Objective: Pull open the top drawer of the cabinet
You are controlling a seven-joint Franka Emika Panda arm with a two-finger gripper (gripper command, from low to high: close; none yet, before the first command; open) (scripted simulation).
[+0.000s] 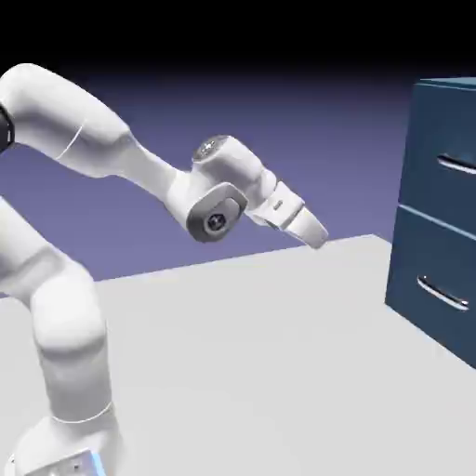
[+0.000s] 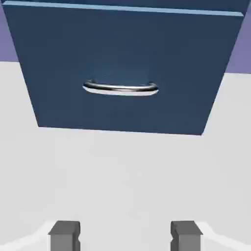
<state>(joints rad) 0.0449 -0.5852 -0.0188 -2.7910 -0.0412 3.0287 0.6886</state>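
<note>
Facing the gripper (image 2: pixel 125 236), the top drawer (image 1: pixel 429 197) sits well apart.

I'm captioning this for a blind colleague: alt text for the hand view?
The open gripper, nothing between its fingertips, points toward a dark blue cabinet's lower drawer, closed, with a curved silver handle, above a pale surface.

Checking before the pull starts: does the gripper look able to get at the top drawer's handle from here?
Probably yes: nothing visible stands between the open gripper and the top handle, though it looks short of it.
</note>
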